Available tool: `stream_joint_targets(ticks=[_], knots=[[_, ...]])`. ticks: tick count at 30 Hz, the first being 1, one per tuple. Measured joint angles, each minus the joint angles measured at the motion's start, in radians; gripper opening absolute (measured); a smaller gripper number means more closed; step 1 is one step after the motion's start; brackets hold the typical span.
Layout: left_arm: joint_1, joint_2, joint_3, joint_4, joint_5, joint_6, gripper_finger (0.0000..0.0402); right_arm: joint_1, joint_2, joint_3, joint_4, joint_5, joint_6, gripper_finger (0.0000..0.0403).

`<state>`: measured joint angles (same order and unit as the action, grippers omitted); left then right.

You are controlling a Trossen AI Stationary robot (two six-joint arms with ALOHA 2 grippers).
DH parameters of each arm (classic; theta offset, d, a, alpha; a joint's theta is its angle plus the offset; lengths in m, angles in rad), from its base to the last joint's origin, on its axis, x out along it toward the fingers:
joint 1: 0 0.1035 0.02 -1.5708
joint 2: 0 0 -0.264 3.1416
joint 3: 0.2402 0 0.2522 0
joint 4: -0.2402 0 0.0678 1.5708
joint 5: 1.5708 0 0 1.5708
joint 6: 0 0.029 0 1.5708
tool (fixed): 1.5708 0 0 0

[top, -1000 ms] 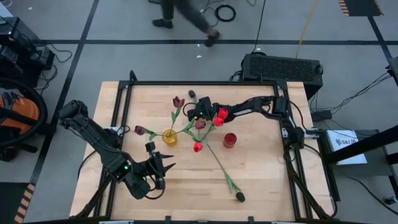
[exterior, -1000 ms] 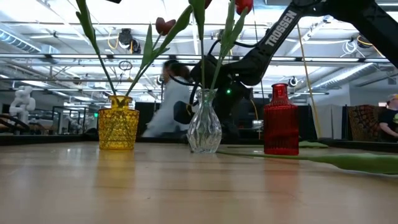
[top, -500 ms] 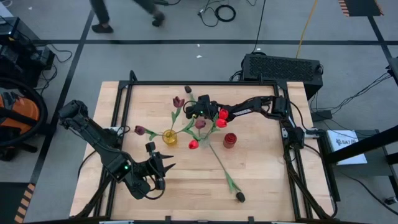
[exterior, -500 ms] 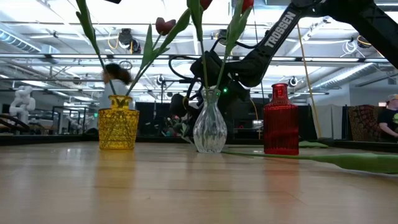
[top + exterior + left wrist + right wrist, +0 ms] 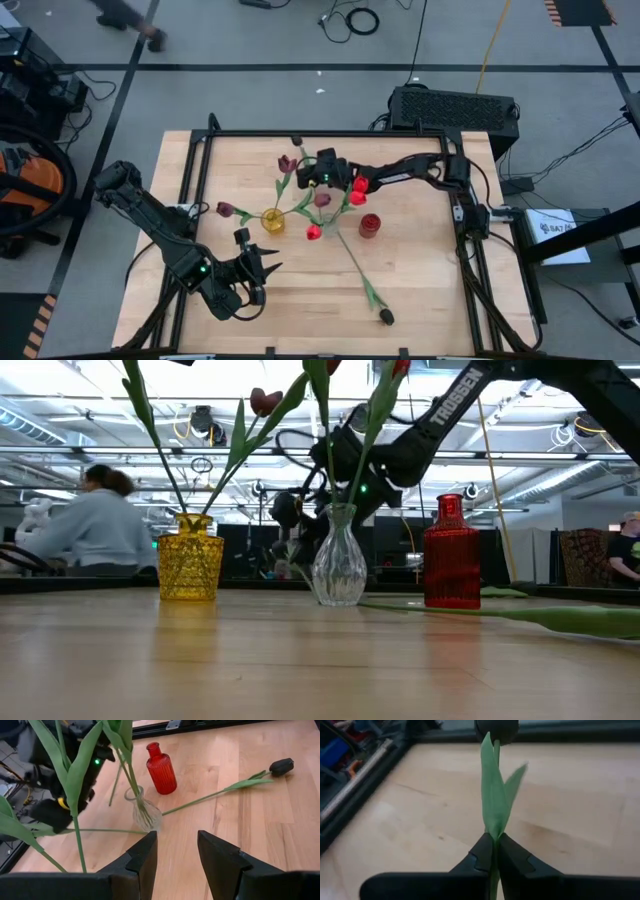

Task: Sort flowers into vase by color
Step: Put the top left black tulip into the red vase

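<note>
My right gripper is over the far middle of the table, shut on a near-black tulip whose head points at the far edge. Three vases stand mid-table. The yellow one holds maroon tulips. The clear one holds red tulips and a maroon one. The red one holds no flower. Another near-black tulip lies flat on the table toward the near edge. My left gripper waits open near the near-left corner. My right gripper pinches the near-black tulip between its two fingers, on the stem and leaf a short way below the head. The head sticks out past the fingertips. The stem's lower end is hidden behind the gripper.
A black frame rims the wooden table. The lying tulip's stem runs slantwise from the clear vase toward the near right. Bare wood lies near the right edge. A person sits beyond the table.
My right gripper, still shut on the near-black tulip, has moved toward the far-left and carried the head closer to the far edge. The clear vase has shifted a little on the table. A person has walked across behind the table.
</note>
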<state>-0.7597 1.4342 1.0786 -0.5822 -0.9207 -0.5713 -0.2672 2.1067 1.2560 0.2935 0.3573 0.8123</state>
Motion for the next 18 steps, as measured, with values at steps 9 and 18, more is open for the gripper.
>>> stream_joint_targets(ticks=[9,18], knots=[[0.0,0.0,0.0,0.001,0.001,0.0,0.0148,-0.026,-0.105,0.001,-0.055,0.002,-0.086,0.0011],[0.0,0.0,0.0,0.009,0.001,-0.001,0.0148,-0.055,-0.215,0.001,-0.056,0.005,-0.15,0.0011]])
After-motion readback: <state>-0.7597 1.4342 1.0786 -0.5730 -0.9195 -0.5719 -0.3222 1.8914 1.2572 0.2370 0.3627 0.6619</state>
